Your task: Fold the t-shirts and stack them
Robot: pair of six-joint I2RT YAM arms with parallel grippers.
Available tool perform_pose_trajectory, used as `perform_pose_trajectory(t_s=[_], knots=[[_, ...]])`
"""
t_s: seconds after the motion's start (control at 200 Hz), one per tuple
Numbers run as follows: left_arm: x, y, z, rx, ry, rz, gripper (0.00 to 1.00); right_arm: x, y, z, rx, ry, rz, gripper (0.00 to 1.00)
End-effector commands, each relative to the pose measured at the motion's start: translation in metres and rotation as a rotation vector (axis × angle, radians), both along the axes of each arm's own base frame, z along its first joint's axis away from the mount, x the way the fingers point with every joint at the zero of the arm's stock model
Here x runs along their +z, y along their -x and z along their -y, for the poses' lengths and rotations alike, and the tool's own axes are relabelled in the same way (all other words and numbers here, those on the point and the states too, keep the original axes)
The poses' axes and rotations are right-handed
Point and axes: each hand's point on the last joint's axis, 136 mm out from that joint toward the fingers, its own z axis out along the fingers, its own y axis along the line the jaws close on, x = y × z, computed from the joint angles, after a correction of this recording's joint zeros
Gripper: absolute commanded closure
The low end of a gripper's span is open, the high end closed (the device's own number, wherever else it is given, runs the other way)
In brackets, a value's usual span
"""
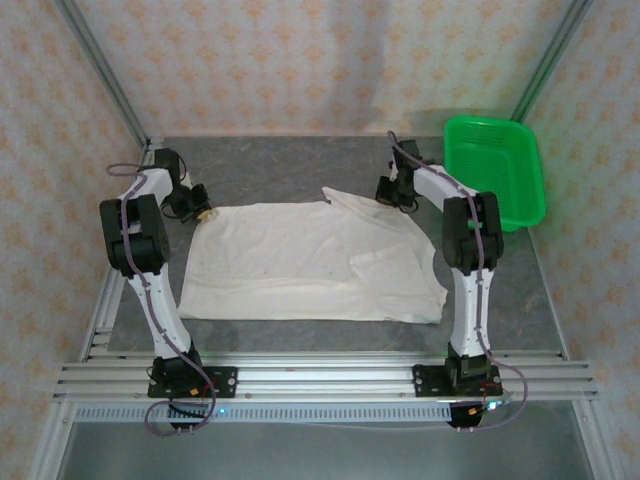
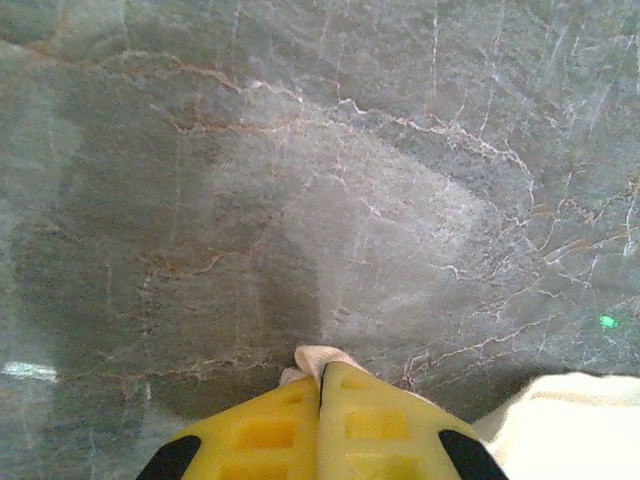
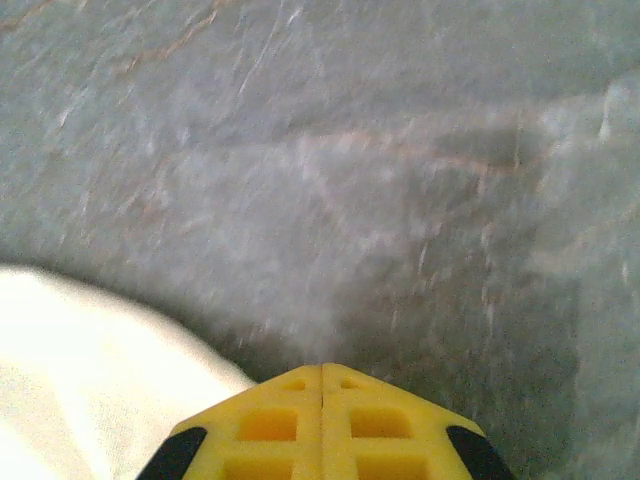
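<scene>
The left gripper [image 2: 320, 365] has its yellow plastic fingers [image 2: 270, 430], moulded with square recesses, pressed flat together. A small nub of off-white cloth pokes out just past their tips, so they pinch a corner of the t-shirt [image 1: 300, 260]. More of the same soft cotton lies low to the right of those fingers. Ahead of them is the table [image 2: 300, 150], a smooth grey stone-look surface crossed by pale and rusty veins.

The right gripper [image 3: 322, 367] also has its fingers [image 3: 380, 425] closed flush, with only a thin seam between them. A rounded edge of the cloth lies just left of them and runs in under them. Whether any of it is caught in the seam cannot be told.

From above, the shirt lies flat and roughly rectangular on the near side of both sets of fingers. It spans the stretch between them, lightly creased, with a sleeve flap turned up near the right fingers. The white and black arm links stand outside its left and right edges.

A bright green plastic basket [image 1: 495, 165], rectangular with rounded corners, sits to the right of the right fingers, apart from the shirt.
</scene>
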Motion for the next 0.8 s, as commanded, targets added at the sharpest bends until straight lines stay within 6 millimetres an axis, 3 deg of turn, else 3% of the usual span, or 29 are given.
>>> perform_pose_trajectory(t_s=[0.0,0.165,0.305,0.46,0.585,0.681,0.791], knots=[[-0.010,0.022,0.001,-0.010,-0.017,-0.070,1.00,0.034,0.000,-0.004,0.023,0.032,0.160,1.00],[-0.010,0.027,0.000,-0.004,-0.027,-0.077,1.00,0.054,0.032,-0.008,0.041,0.069,0.265,1.00],[-0.011,0.030,0.000,0.002,-0.033,-0.082,1.00,0.063,0.062,-0.027,0.112,0.026,0.290,0.99],[-0.011,0.033,-0.001,0.011,-0.037,-0.087,1.00,0.043,0.102,-0.056,0.222,-0.068,0.182,0.95],[-0.013,0.036,0.000,0.008,-0.040,-0.096,1.00,0.019,0.132,-0.074,0.305,-0.095,0.061,0.83],[-0.018,0.042,0.000,0.004,-0.045,-0.113,1.00,0.017,0.141,-0.078,0.321,-0.124,0.017,0.75],[-0.019,0.046,0.000,0.000,-0.050,-0.119,1.00,0.037,0.135,-0.076,0.300,-0.138,0.064,0.65]])
